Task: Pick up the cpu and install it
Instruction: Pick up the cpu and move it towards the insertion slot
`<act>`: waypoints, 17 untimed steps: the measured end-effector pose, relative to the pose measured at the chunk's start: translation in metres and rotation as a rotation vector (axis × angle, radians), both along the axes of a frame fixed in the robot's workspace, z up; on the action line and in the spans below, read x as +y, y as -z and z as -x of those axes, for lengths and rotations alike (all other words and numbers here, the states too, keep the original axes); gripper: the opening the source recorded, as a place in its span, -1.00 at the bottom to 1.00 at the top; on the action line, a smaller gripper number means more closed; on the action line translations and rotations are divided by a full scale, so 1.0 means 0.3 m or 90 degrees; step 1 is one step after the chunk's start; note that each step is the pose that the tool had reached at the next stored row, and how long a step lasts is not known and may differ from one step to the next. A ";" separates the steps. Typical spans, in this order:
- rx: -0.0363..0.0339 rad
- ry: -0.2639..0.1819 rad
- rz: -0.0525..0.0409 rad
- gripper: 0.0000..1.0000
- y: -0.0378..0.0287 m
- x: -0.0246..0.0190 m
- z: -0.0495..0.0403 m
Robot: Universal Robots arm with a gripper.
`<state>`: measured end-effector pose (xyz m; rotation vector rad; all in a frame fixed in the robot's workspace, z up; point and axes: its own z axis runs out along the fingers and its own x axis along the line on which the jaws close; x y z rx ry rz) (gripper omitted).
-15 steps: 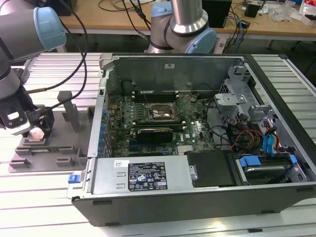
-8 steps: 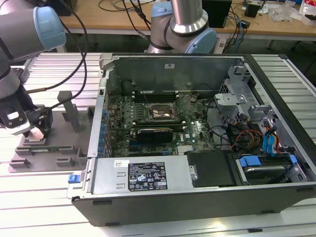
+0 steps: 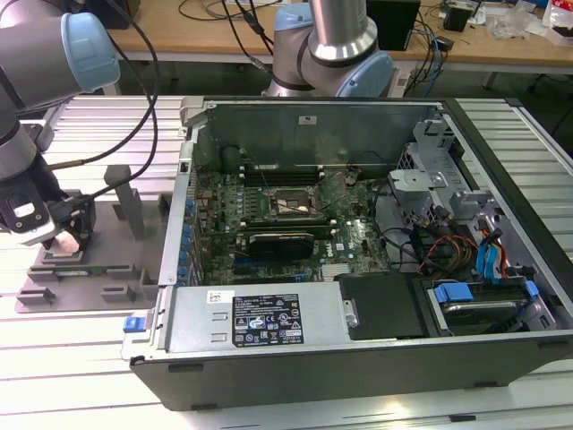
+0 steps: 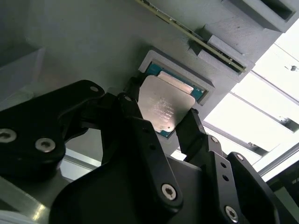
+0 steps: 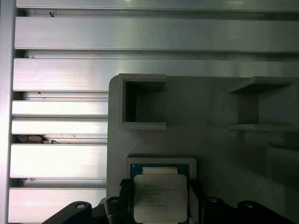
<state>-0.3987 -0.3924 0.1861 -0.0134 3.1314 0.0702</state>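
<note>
The cpu [image 4: 166, 105] lies flat, silver plate facing the camera, over its square pocket [image 5: 161, 163] in the grey holder [image 3: 116, 269]. It sits squarely between the fingers [image 4: 133, 105], which press two opposite edges, so I judge the pincer [image 4: 162, 109] clenched on the cpu. In the exterior view, the pincer [image 3: 70, 235] hangs over the holder at the frame's far left on the counter [image 3: 89, 358]. The socket [image 3: 291, 202] inside the open computer case [image 3: 358, 340] lies well apart, towards the exterior view's right.
</note>
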 end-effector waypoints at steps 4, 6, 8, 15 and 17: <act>-0.0001 0.000 -0.0001 0.15 -0.003 0.000 0.000; 0.0000 0.000 0.0000 0.12 -0.004 0.000 0.000; 0.0000 0.000 0.0000 0.09 -0.005 0.000 0.000; 0.0000 0.010 -0.0002 0.09 -0.024 0.000 0.000; 0.0000 0.010 0.0001 0.09 -0.040 0.000 0.000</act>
